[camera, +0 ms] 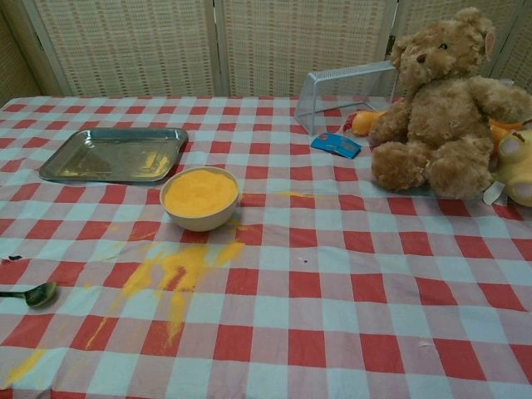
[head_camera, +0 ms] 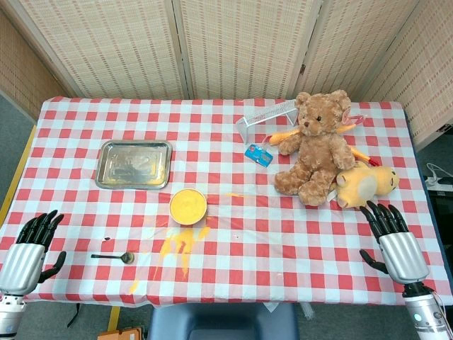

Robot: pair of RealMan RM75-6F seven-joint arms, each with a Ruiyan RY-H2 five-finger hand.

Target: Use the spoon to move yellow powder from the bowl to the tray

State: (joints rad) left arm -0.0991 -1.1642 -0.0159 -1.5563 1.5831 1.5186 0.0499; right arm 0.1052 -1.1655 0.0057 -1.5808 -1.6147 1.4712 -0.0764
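A cream bowl (head_camera: 188,206) (camera: 200,198) full of yellow powder stands near the table's middle. The steel tray (head_camera: 134,163) (camera: 112,155) lies behind it to the left. A small dark spoon (head_camera: 115,256) (camera: 32,293) lies flat on the cloth at the front left, bowl end pointing right. My left hand (head_camera: 32,244) hovers at the front left edge, left of the spoon, fingers spread and holding nothing. My right hand (head_camera: 392,237) is at the front right edge, also spread and empty. Neither hand shows in the chest view.
Spilled yellow powder (head_camera: 180,246) (camera: 170,274) streaks the cloth in front of the bowl. A brown teddy bear (head_camera: 316,145) (camera: 440,108), a yellow plush (head_camera: 364,183), a blue packet (head_camera: 259,154) and a white rack (head_camera: 267,115) fill the back right.
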